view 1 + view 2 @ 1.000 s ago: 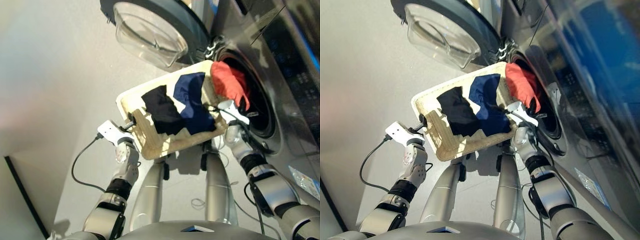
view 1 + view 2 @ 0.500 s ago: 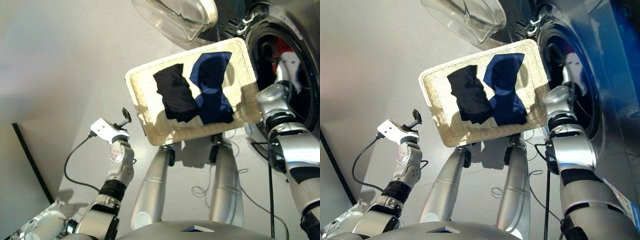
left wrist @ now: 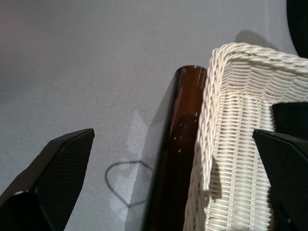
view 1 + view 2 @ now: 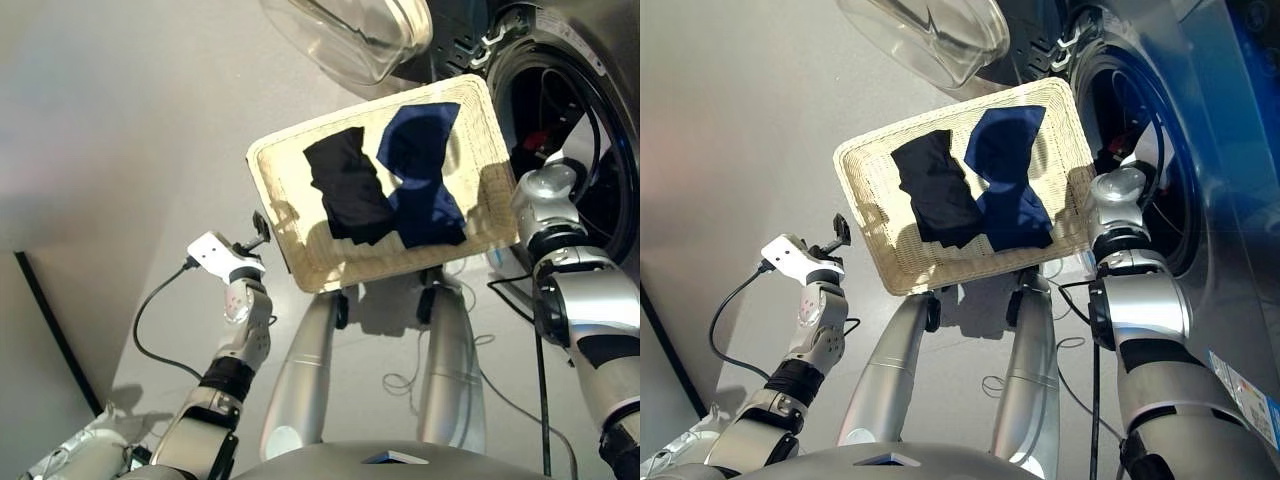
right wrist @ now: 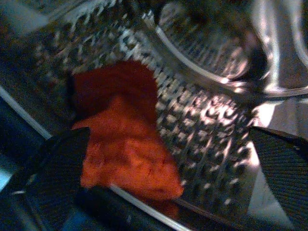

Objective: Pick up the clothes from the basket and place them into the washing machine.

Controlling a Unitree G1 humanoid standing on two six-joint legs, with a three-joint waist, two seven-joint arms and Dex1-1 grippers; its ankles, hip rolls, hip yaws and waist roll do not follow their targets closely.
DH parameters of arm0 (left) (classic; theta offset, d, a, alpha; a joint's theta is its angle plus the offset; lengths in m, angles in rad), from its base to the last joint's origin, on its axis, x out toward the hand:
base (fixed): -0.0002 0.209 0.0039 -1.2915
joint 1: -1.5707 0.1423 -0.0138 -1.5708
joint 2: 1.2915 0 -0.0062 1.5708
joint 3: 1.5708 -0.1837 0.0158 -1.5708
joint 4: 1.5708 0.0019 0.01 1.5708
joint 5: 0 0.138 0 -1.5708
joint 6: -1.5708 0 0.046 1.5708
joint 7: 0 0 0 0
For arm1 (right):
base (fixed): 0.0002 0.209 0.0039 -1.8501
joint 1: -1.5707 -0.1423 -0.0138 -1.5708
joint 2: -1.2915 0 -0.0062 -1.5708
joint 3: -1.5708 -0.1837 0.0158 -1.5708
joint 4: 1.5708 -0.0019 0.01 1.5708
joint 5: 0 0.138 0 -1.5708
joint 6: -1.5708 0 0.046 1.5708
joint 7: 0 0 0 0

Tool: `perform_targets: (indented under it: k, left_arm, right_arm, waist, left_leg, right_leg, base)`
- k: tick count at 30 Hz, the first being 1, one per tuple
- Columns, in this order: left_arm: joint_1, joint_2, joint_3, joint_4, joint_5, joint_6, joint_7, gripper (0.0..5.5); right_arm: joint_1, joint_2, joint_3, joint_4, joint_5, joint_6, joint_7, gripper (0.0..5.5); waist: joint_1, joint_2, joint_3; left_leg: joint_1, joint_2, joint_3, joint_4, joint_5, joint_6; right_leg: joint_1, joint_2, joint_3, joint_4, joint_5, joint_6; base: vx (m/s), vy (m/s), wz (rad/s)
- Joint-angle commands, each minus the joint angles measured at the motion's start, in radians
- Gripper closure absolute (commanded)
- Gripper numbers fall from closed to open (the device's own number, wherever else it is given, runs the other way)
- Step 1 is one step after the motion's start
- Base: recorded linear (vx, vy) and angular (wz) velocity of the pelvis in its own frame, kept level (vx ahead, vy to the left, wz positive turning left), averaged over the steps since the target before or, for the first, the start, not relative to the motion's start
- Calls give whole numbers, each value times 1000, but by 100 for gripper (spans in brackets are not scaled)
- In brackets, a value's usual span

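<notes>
1. The basket [image 4: 290, 185] is seen in front of the washing machine [image 4: 590, 120], near its round hole.
2. Two of the clothes are left in the basket: the black one [image 4: 345, 190] and the navy blue one [image 4: 425, 175], lying side by side and touching.
3. The orange-red one [image 5: 125, 139] is seen lying inside the metal drum [image 5: 202, 125], apart from both fingers.
4. The right pincer [image 5: 163, 168] is held inside the drum, with its fingers spread wide and nothing gripped.
5. The left pincer [image 3: 173, 178] is held at the basket's corner, its fingers wide apart and nothing gripped.
6. The clear glass door [image 4: 350, 35] is swung open above the basket.
</notes>
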Motion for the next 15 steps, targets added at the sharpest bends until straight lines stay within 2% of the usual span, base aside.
perform_targets:
  k: [1, 4, 13, 14, 15]
  left_arm:
    - [-17, 50, 25, -1, 85, -22, -19, 0]
    - [-68, 65, -9, 51, 149, -5, -54, 0]
    - [-199, 40, -81, 197, 223, 33, -92, 0]
    - [-213, 31, -88, 213, 225, 37, -92, 0]
    - [-224, 24, -92, 225, 227, 41, -92, 0]
  right_arm:
    - [43, -11, 53, -91, 42, -80, 94, 0]
    - [107, 34, 112, -148, 76, -85, 233, 0]
    - [238, 121, 274, -379, 58, -100, 423, 0]
    - [258, 135, 297, -412, 47, -103, 432, 0]
    - [271, 133, 317, -456, 14, -101, 434, 0]
  waist:
    - [-11, 9, -19]
    - [-29, -7, -18]
    - [-63, -29, -26]
    - [-62, -28, -29]
    - [-67, -30, -29]
  left_leg:
    - [25, -25, -16, -102, 53, 40]
    - [69, -21, -8, -156, 63, 33]
    - [121, -21, 4, -218, 79, 24]
    - [137, -15, 1, -219, 51, 21]
    - [136, -14, 3, -220, 50, 21]
  right_leg:
    - [32, 19, -43, -128, 137, 36]
    - [69, 27, -46, -183, 147, 37]
    - [104, 43, -34, -247, 167, 39]
    - [115, 53, -28, -241, 142, 47]
    - [112, 55, -26, -242, 143, 47]
  base:
    - [0, 0, 0]
    - [0, 0, 0]
    - [9, -2, -6]
    - [80, -10, -45]
    - [79, -9, -34]
